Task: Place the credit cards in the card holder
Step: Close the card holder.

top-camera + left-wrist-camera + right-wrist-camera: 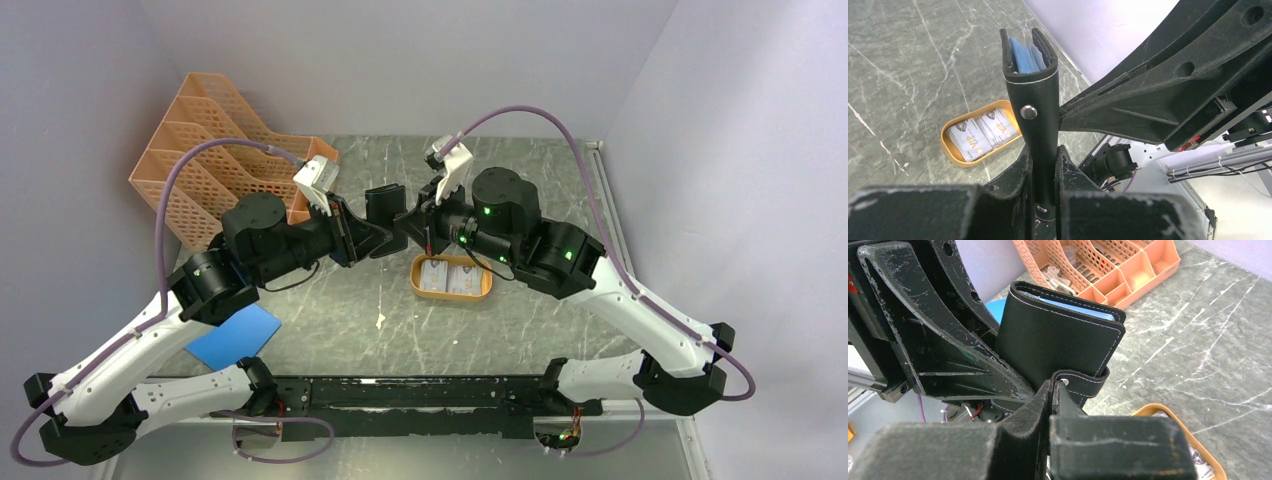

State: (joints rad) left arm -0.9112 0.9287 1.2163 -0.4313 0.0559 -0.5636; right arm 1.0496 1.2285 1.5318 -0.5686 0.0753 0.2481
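The black card holder [384,205] is held in the air between both arms, folded, with blue inner pockets showing at its open edge [1024,56]. My left gripper [372,238] is shut on the card holder's spine [1038,120], just below the snap stud. My right gripper [412,225] is shut on the snap tab [1087,383] of the card holder [1058,337]. The credit cards [452,275] lie stacked in the orange oval tray [416,281] on the table below; they also show in the left wrist view [980,131].
An orange mesh file organiser [205,150] stands at the back left, also seen in the right wrist view [1098,267]. A flat blue sheet [235,335] lies near the left arm. The table is grey marble [520,165], with walls close on three sides.
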